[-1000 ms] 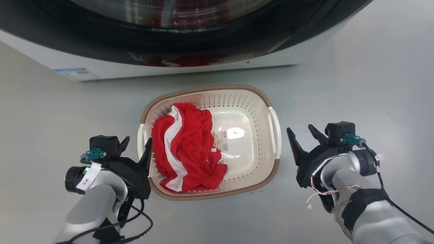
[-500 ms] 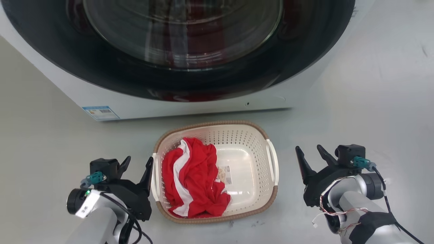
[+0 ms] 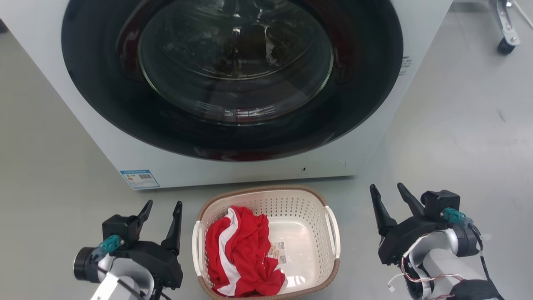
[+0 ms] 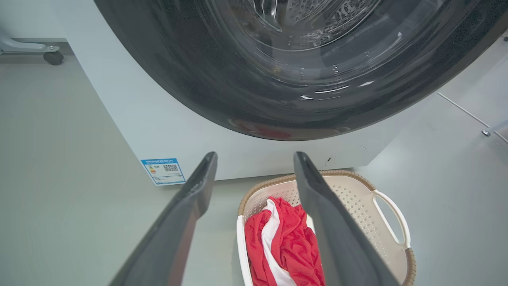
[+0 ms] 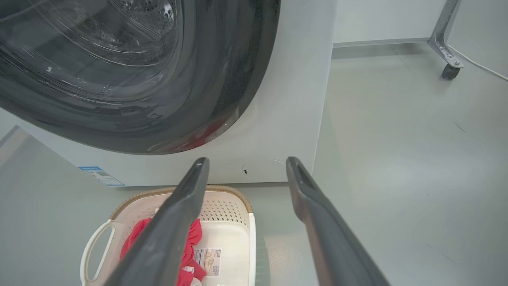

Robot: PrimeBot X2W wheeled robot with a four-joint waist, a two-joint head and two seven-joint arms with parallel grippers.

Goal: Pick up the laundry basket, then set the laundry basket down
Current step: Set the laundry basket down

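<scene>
Lifted since a second ago, the head camera takes in more of the washing machine (image 3: 233,173). The left gripper (image 3: 164,204) now stands clear of the laundry basket (image 3: 291,200). It and the right gripper (image 3: 386,188) are spread and empty. The basket apparently rests on the floor (image 3: 458,125) between them, with open room on its right.

Bare floor (image 3: 54,208) lies open outward of my left hand (image 3: 164,203) and my right hand (image 3: 386,186). The laundry basket (image 3: 266,190) fills the space between them, seemingly touching neither. Ahead of both, the washing machine (image 3: 233,171) walls off the way.
</scene>
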